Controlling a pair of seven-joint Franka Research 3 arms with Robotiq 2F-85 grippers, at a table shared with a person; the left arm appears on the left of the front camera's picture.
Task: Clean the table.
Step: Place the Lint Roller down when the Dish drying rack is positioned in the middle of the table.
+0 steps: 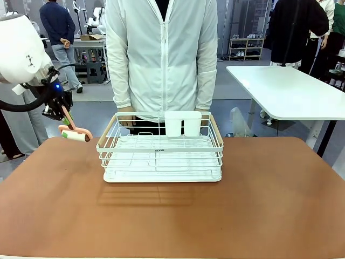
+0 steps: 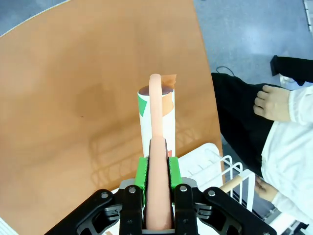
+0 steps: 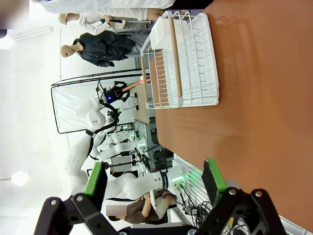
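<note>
Now my left pincer (image 2: 157, 188) grips the light, stiff lint roller (image 2: 156, 122) by its handle above the table's (image 1: 172, 216) left edge, my right pincer (image 3: 154, 181) wide.

Reddish-brown bench with one white wire rack on it

The bench (image 1: 259, 205) is a wide, matte reddish-brown top with rounded corners and a pale edge along its near side. A white wire rack (image 1: 160, 156) stands directly on it, toward the far edge and a little left of the middle, on a white tray base, with two pale wooden handles at its ends and a white two-part cup holder (image 1: 183, 123) hung on its far rail. The rack casts a soft shadow on the surface toward the near side.
</note>
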